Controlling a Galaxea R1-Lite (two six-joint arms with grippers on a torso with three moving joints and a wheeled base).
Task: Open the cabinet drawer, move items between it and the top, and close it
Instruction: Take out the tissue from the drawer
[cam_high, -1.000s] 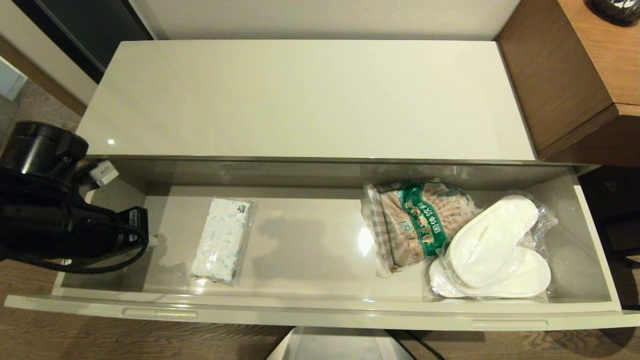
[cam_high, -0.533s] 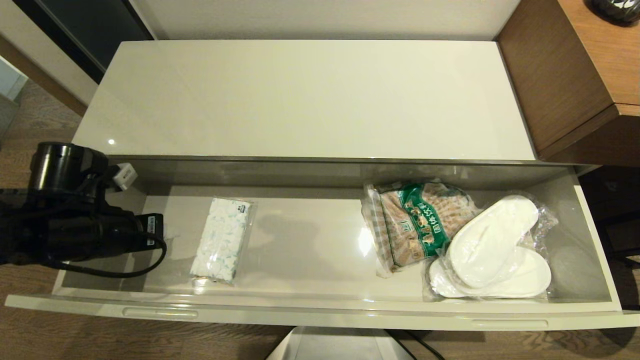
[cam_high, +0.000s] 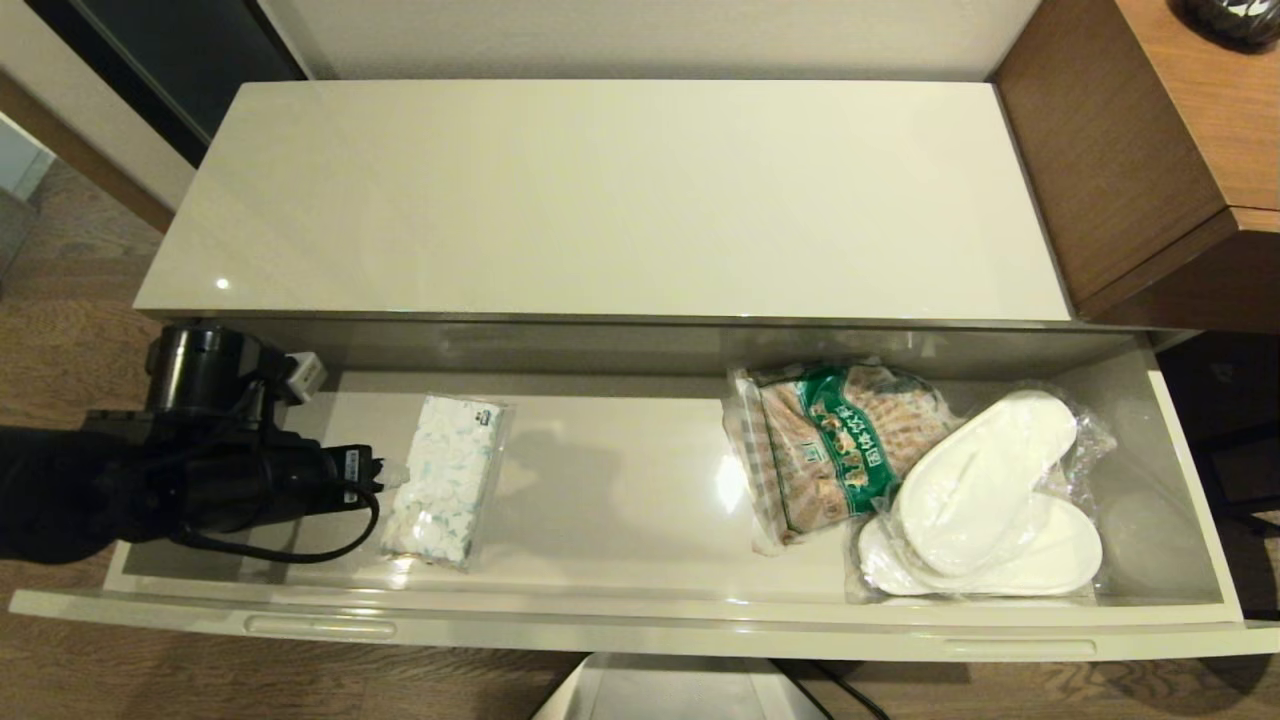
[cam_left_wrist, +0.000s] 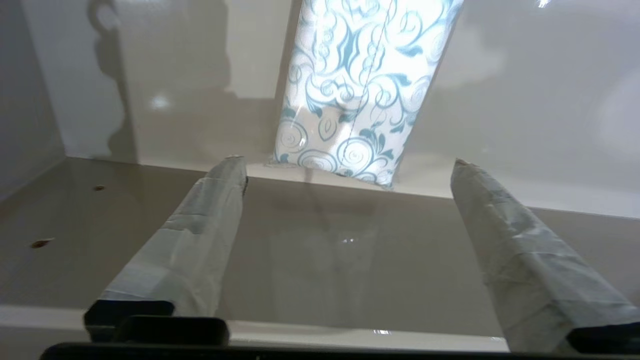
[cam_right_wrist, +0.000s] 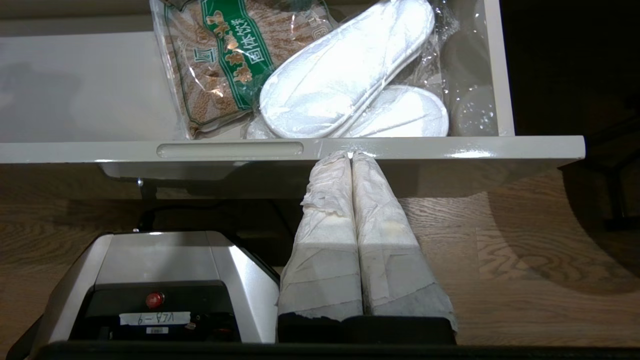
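The left gripper (cam_high: 385, 470) reached down into the left end of the open cabinet drawer (cam_high: 640, 632), its jaws spread wide with nothing between them. In the left wrist view the two wrapped fingers (cam_left_wrist: 200, 235) stood apart over the drawer floor, the near end of the pack lying beyond the gap between them and untouched.

Just right of that gripper lay one tissue pack (cam_high: 443, 478), flat on the drawer floor, white with a pale blue-green swirl pattern under clear wrap; a small dark label sat at its far corner, too small to read.

Behind the drawer, the top (cam_high: 620, 200) of the cabinet stretched wide and glossy.

Along the drawer's front rim ran two long oval recesses (cam_high: 320, 627), one near each end.

Toward the right end lay one snack bag (cam_high: 830, 450) of brown pieces with a green band printed in white and yellow Chinese characters, which I could not read with certainty. Overlapping its right edge was one clear-wrapped pair of white slippers (cam_high: 985, 495), two in count, one stacked across the other.

At the far right stood a brown wooden desk (cam_high: 1150, 170).

The right gripper (cam_right_wrist: 351, 156) hung parked below the drawer's front, over the wooden floor, its two fingers pressed together on nothing. Beside it, the robot's base (cam_right_wrist: 155, 280) carried a red button and a white label with a short hand-written code, seen upside down.
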